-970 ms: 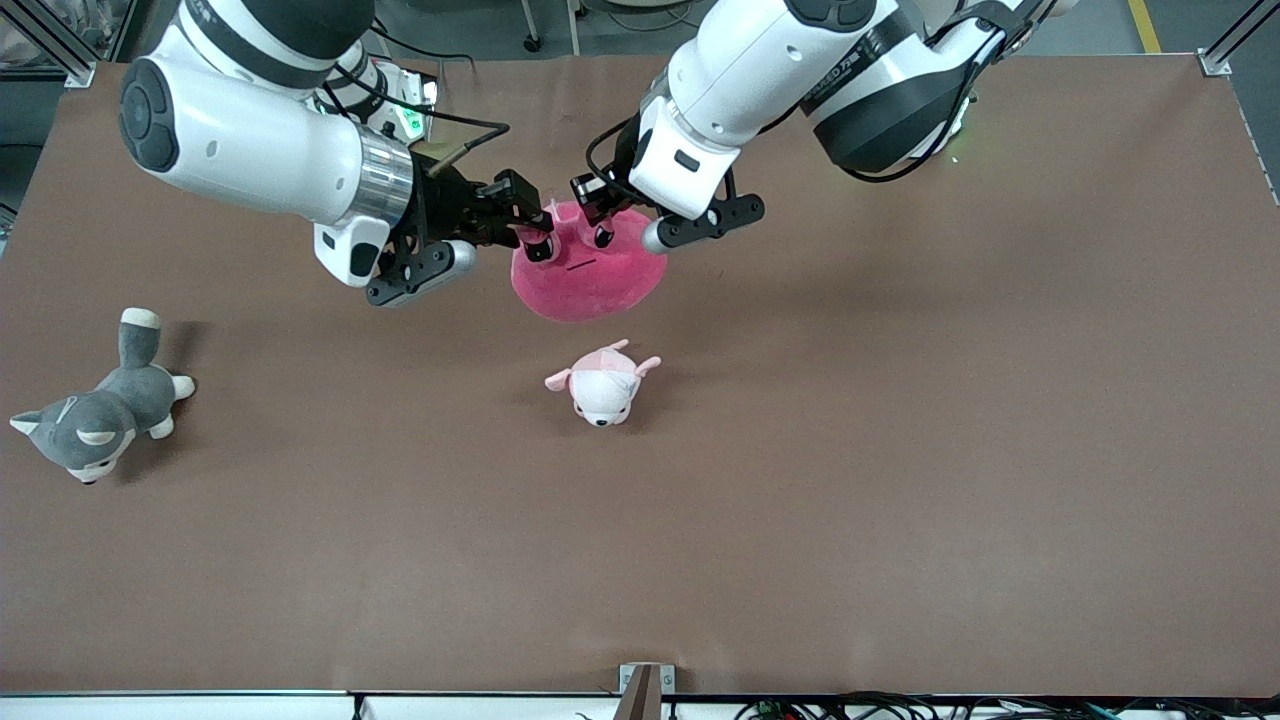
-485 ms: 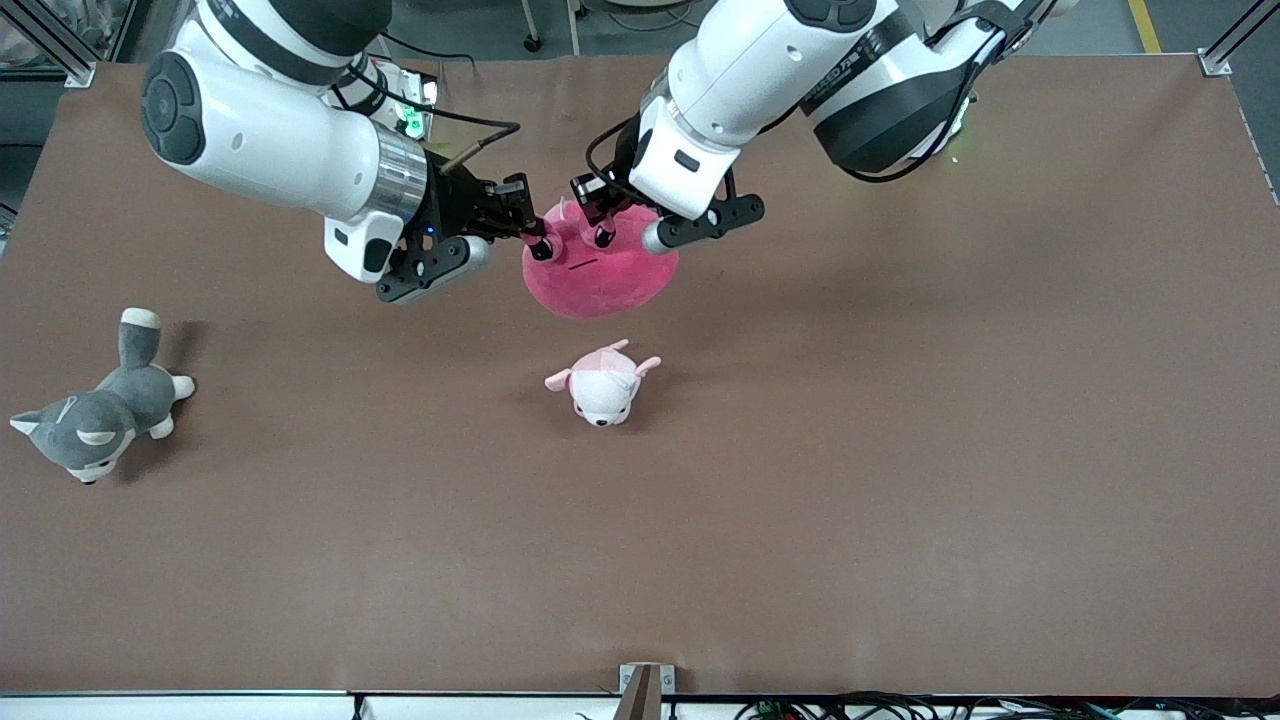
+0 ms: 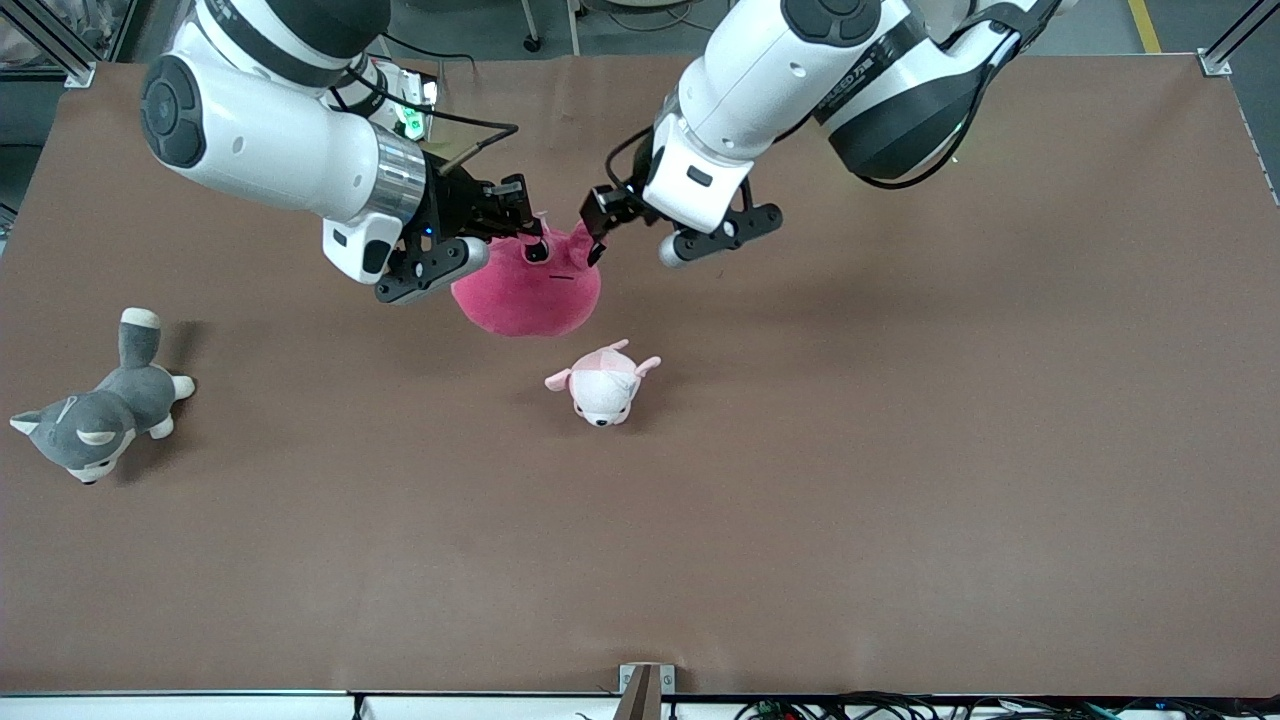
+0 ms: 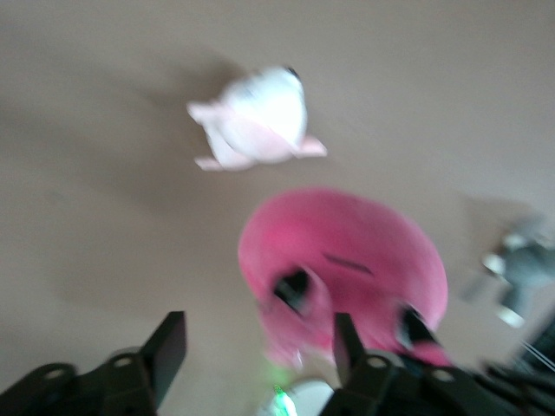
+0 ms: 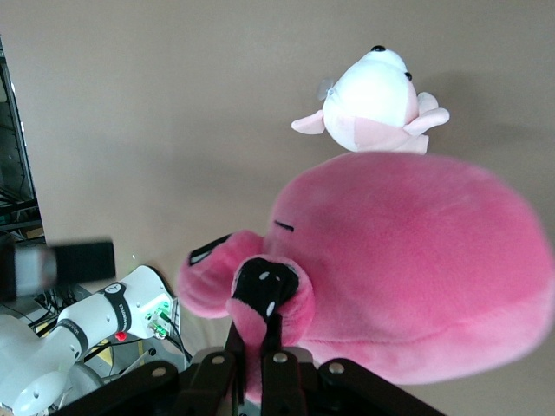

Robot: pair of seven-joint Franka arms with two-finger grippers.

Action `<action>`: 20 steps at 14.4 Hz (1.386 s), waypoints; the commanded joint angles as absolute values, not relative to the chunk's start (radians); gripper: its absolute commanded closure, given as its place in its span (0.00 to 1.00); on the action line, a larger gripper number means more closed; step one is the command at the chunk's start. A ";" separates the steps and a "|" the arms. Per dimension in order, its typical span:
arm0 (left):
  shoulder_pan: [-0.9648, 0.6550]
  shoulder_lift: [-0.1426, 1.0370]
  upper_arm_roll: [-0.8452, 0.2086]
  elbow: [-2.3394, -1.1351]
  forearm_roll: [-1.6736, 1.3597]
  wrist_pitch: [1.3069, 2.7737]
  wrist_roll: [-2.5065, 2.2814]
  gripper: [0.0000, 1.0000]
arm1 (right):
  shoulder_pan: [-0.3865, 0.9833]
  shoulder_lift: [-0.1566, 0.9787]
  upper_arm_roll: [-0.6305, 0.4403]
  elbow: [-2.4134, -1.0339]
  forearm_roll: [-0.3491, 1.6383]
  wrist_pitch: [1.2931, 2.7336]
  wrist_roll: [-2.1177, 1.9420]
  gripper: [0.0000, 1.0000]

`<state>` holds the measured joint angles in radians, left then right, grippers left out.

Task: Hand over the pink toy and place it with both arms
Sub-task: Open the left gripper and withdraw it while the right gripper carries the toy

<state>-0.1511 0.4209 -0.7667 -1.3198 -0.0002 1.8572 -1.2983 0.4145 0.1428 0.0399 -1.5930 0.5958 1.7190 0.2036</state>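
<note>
Hot-pink plush, the pink toy (image 3: 527,293), hanging from the right gripper (image 3: 531,238) clenched on its ear beside one eye, up in the air over the brown table (image 3: 900,450), its fold squeezed between the black fingers (image 5: 260,347) in the right wrist view. Just beside it, at the toy's upper corner toward the left arm's end: the left gripper (image 3: 596,235), released and spread wide, fingers (image 4: 169,347) clear of the plush. Below the toy on the table, the pale pink-and-white plush (image 3: 602,384); well apart toward the right arm's end, the grey-and-white plush dog (image 3: 95,410).
</note>
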 commanded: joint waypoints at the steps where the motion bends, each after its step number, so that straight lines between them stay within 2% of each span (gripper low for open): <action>1: -0.123 0.408 -0.756 -1.318 0.138 1.752 -1.299 0.00 | 0.346 0.137 0.032 -1.592 0.589 1.712 0.187 0.98; 4: -0.011 0.402 -0.753 -1.319 0.187 1.682 -1.232 0.00 | 0.206 0.169 0.032 -1.589 0.589 1.689 0.047 0.98; 9: 0.211 0.370 -0.756 -1.316 0.196 1.597 -0.826 0.00 | -0.012 0.268 0.032 -1.586 0.588 1.646 -0.204 0.98; 14: 0.304 0.325 -0.755 -1.313 0.273 1.465 -0.585 0.00 | -0.121 0.374 0.034 -1.586 0.601 1.647 -0.415 0.98; 17: 0.342 0.296 -0.750 -1.313 0.290 1.445 -0.490 0.00 | -0.149 0.390 0.034 -1.589 0.604 1.632 -0.413 0.98; 18: 0.344 0.260 -0.735 -1.318 0.281 1.445 -0.465 0.00 | -0.156 0.400 0.034 -1.588 0.607 1.606 -0.411 0.98; 19: 0.315 0.230 -0.662 -1.322 0.270 1.448 -0.428 0.00 | -0.163 0.413 0.034 -1.588 0.629 1.591 -0.410 0.98; 20: 0.214 0.218 -0.540 -1.324 0.240 1.448 -0.385 0.00 | -0.164 0.417 0.034 -1.589 0.637 1.588 -0.408 0.98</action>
